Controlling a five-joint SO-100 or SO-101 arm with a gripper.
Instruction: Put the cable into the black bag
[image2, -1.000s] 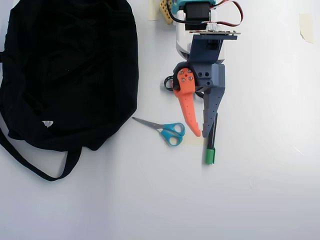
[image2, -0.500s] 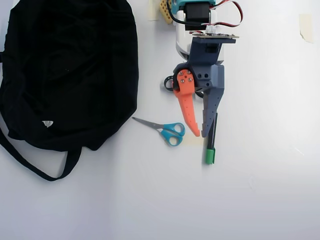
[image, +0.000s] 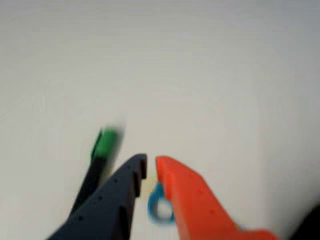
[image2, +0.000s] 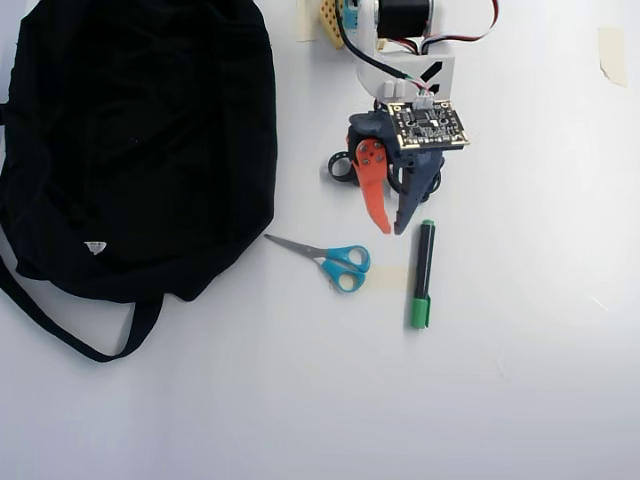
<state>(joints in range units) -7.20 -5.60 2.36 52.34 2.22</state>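
Tool (image2: 390, 228) nearly together, tips a sliver apart, empty, pointing down-frame overhead. Cable (image2: 341, 165) coiled under the tool's fingers, behind the tips, partly hidden. Bag (image2: 140, 140) farther left across bare bench (image2: 520, 380). Scissors (image2: 335, 260) and pen (image2: 422, 272) beyond the tips; open room right.

A plain black bag (image2: 140, 140) with a tiny white label fills the upper left of the overhead view, set on a white table (image2: 520, 400). The gripper (image2: 391, 231) is seen with one orange finger (image2: 374, 195) and one dark grey-blue finger. Blue-handled scissors (image2: 335, 260) and a black marker (image2: 422, 275) with a green cap are seen at centre.
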